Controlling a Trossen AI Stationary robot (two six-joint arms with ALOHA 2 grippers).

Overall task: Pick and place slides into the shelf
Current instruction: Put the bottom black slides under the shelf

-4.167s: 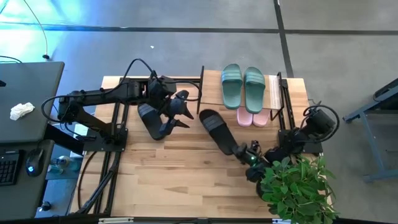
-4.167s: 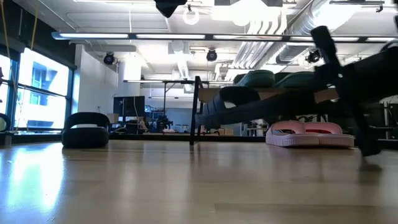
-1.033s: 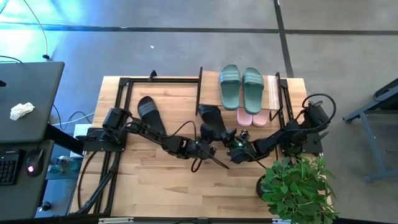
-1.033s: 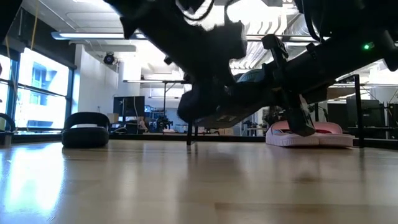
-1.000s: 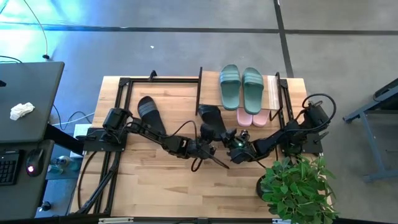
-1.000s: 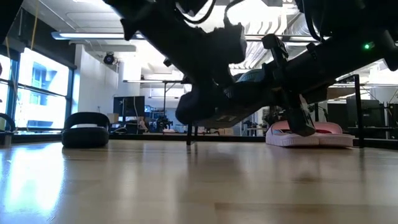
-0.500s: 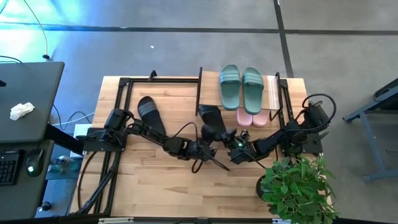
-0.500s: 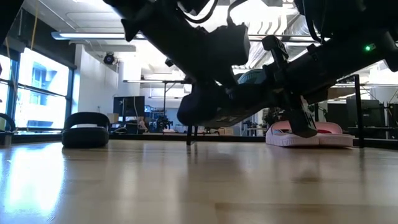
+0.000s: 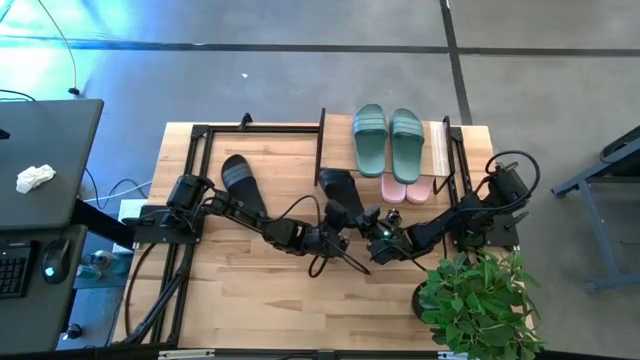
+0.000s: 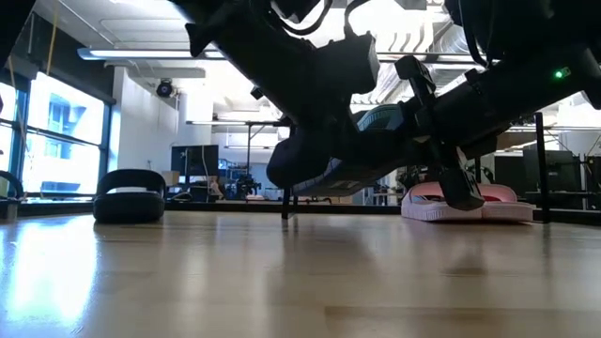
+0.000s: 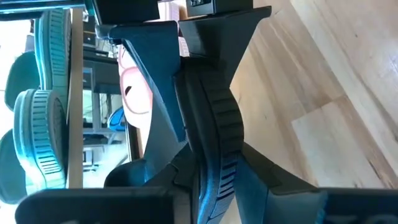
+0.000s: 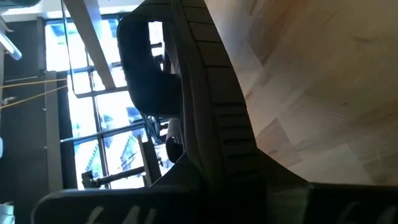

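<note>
A black slide (image 9: 338, 188) hangs above the tabletop just in front of the shelf's (image 9: 438, 145) left post, and also shows in the low view (image 10: 324, 176). My left gripper (image 9: 344, 213) and my right gripper (image 9: 371, 224) are both shut on its near end. A second black slide (image 9: 238, 180) rests sole-down on the table at the far left. The green pair (image 9: 389, 137) lies on the shelf's top board. The pink pair (image 9: 405, 189) lies beneath that board. My left gripper pinches the sole of the black slide (image 11: 214, 134) between its two fingers at the slide's near end. It comes slanting down from the table's left. The slide is clear of the table. My right gripper pinches the same sole (image 12: 217, 134) between its two fingers, near the end away from the strap (image 12: 142, 74). It comes from the table's right, almost level. The slide hangs tilted above the wood.
A potted plant (image 9: 475, 300) stands at the table's near right corner, close to the right arm. A dark desk (image 9: 45, 180) with a keyboard and a crumpled cloth stands left of the table. Bare wood (image 9: 280, 300) lies along the near side.
My left gripper has come down and shut on the black slide's near end. The slide has stayed lifted clear in front of the shelf.
</note>
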